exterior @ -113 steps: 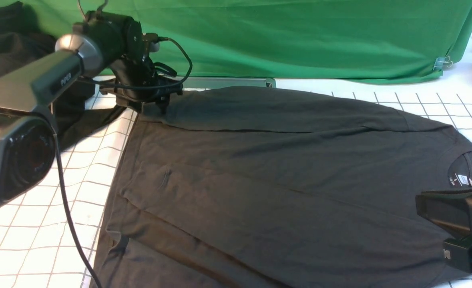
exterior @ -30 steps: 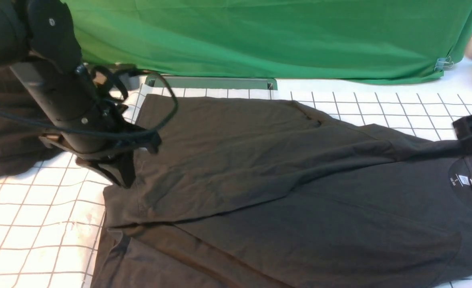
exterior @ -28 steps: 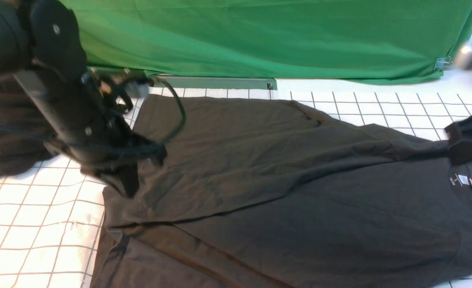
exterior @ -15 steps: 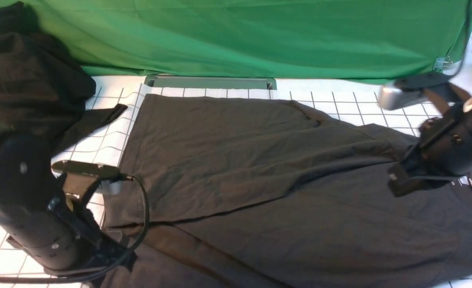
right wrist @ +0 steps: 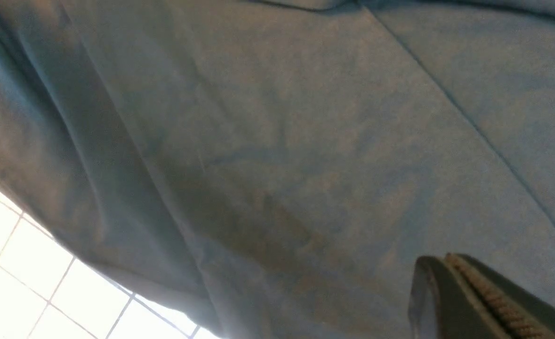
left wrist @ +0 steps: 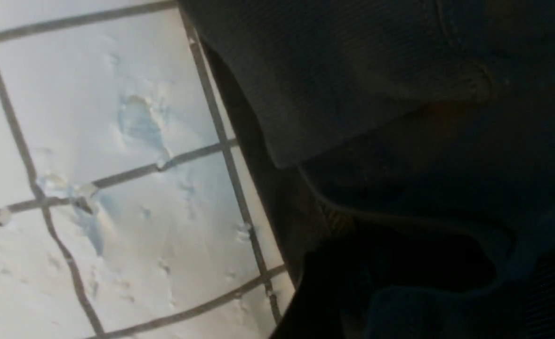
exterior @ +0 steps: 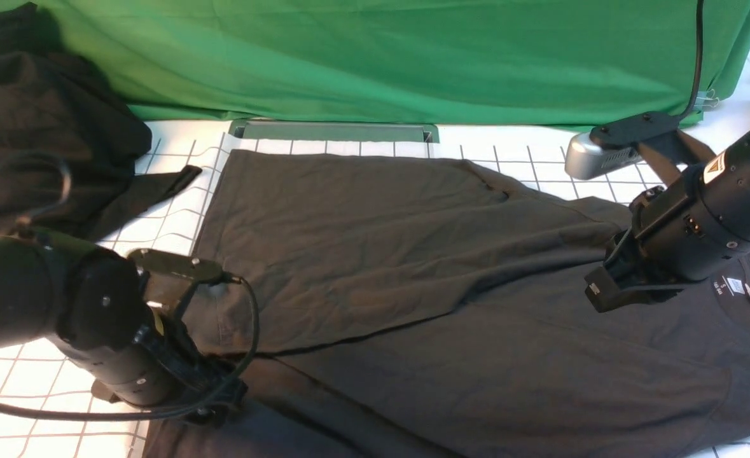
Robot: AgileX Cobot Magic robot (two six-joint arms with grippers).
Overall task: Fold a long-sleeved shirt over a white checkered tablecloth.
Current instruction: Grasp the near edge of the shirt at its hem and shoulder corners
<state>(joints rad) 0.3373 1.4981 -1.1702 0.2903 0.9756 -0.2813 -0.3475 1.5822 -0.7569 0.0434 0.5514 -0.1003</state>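
Charcoal knit, the long-sleeved shirt [exterior: 413, 267] lies flat on the white checkered tablecloth [exterior: 540, 166], its long axis running across the front view, hem to the robot's left, collar and white neck label [exterior: 735, 286] to the right; its far half is folded over toward the near side, where a few seconds ago it lay spread out, and the flap's edge slants from the near left up toward the collar; the left gripper [exterior: 221, 408], a second ago at the middle of the hem, has come to the near-left hem corner; the right gripper [exterior: 596, 294] has moved in over the shoulder beside the collar; only the left wrist view shows the hem's layered edges against the squares, yet its fingers are too dark to tell whether they are parted or holding cloth; only the right wrist view shows the right fingers [right wrist: 475, 301] pressed together above the cloth, nothing between them.
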